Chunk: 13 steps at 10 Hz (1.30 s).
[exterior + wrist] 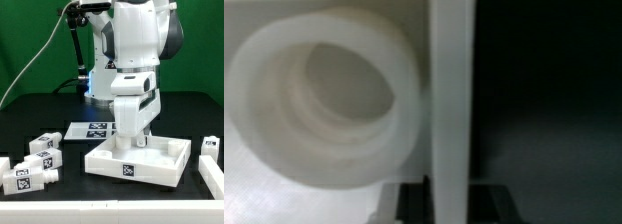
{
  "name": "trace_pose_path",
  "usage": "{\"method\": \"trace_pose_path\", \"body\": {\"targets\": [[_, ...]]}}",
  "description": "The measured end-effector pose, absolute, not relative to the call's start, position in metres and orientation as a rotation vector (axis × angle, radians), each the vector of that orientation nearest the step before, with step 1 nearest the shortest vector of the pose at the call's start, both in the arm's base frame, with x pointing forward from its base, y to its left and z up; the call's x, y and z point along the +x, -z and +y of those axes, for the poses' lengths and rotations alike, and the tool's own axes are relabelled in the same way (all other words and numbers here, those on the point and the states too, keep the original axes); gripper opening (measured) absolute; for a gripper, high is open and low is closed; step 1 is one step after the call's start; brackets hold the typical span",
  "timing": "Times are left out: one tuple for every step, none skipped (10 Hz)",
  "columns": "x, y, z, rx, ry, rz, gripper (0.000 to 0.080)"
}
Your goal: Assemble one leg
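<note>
Legs (45, 143) lie on their sides in a loose cluster on the black table (70, 205) at the exterior view's left. Their long axes are flat and slant toward the far right, tagged faces showing, well apart from the gripper (137, 140). The gripper reaches down at the far wall of the white tray (150, 172), beside a round corner socket (322, 100). Dark fingers (402, 208) flank that wall and pinch it.

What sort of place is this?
Probably a robotics lab bench: a white robot arm reaches into a white tray on a black table, with small tagged legs and a marker board nearby.
</note>
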<state>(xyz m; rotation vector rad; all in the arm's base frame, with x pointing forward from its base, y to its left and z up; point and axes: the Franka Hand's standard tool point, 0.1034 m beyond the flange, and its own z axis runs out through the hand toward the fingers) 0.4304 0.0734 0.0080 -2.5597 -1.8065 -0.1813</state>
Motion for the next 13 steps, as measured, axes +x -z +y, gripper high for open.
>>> {"method": "trace_pose_path", "body": {"targets": [[0.43, -0.008, 0.073, -2.56, 0.181, -1.806, 0.0054], [0.431, -0.008, 0.073, -2.538, 0.176, -1.839, 0.0054], [0.439, -0.008, 0.07, -2.456, 0.145, -1.95, 0.0054], [0.451, -0.008, 0.07, -2.397, 0.111, -2.021, 0.0054], [0.462, -0.008, 0.07, -2.352, 0.115, -2.08, 0.0054], [0.47, -0.009, 0.07, -2.321, 0.112, -2.118, 0.0054], [0.474, -0.009, 0.069, -2.302, 0.107, -2.139, 0.0054], [0.474, -0.009, 0.069, -2.306, 0.107, -2.135, 0.0054], [0.474, -0.009, 0.069, -2.306, 0.107, -2.135, 0.0054], [0.474, -0.009, 0.069, -2.306, 0.107, -2.135, 0.0054], [0.474, -0.009, 0.069, -2.306, 0.107, -2.135, 0.0054], [0.474, -0.009, 0.069, -2.306, 0.107, -2.135, 0.0054], [0.484, -0.009, 0.068, -2.242, 0.076, -2.201, 0.0054]]}}
